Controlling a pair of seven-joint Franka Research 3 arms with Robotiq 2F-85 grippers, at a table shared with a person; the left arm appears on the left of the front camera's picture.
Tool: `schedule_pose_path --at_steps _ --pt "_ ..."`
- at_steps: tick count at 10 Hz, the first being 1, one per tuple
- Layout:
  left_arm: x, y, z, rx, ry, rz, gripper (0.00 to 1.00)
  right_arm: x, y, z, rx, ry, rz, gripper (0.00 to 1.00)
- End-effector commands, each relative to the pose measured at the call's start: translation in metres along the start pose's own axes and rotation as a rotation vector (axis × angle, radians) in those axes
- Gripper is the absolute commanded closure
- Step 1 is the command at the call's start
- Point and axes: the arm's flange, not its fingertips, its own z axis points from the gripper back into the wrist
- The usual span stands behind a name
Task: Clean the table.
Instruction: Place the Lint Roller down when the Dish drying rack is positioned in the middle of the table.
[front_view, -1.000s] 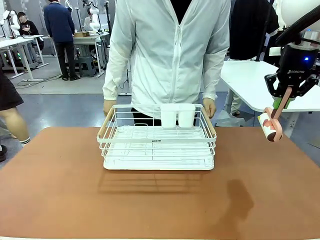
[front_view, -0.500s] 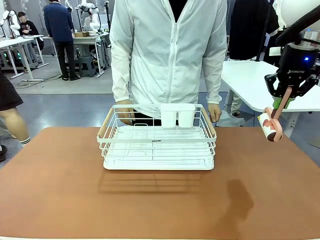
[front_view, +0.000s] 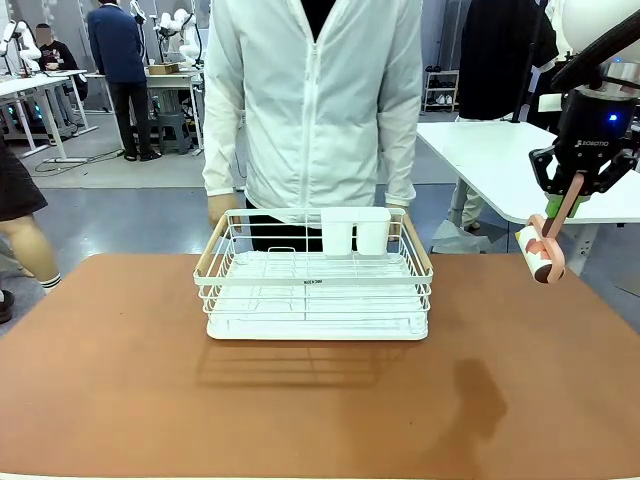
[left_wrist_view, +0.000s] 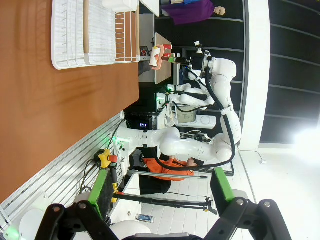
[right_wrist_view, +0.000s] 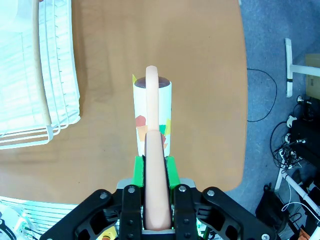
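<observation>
Now your table (front_view: 120, 380) lies under the white rack (front_view: 317, 290), and the person (front_view: 315, 100) has stepped left, hands off the rack. Your right gripper (front_view: 578, 178), unmoved, stays clamped on the lint roller (front_view: 545, 252) above the right edge; left gripper (left_wrist_view: 160, 192) spread.

Rack (front_view: 318, 290) on table (front_view: 120, 380), centre-far
</observation>
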Motion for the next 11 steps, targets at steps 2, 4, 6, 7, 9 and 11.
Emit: schedule_pose_path --at_steps 2,4,6,7,9,11 --pt "-0.003 -0.001 0.001 -0.009 0.000 -0.005 0.00 0.002 0.002 0.004 -0.010 0.001 -0.009 0.79" --pt "-0.003 -0.001 0.001 -0.009 0.000 -0.005 0.00 -0.002 0.000 -0.001 0.024 0.023 -0.039 0.79" --pt "-0.003 -0.001 0.001 -0.009 0.000 -0.005 0.00 -0.005 0.004 -0.008 -0.016 0.014 -0.499 0.79" --pt "-0.003 -0.001 0.001 -0.009 0.000 -0.005 0.00 -0.012 0.007 -0.006 -0.044 -0.052 -0.704 0.79" --pt "-0.003 -0.001 0.001 -0.009 0.000 -0.005 0.00 -0.007 0.013 -0.011 0.003 -0.087 -1.081 0.79" --pt "-0.003 -0.001 0.001 -0.009 0.000 -0.005 0.00 0.007 0.016 -0.035 0.172 -0.086 -1.387 0.79"
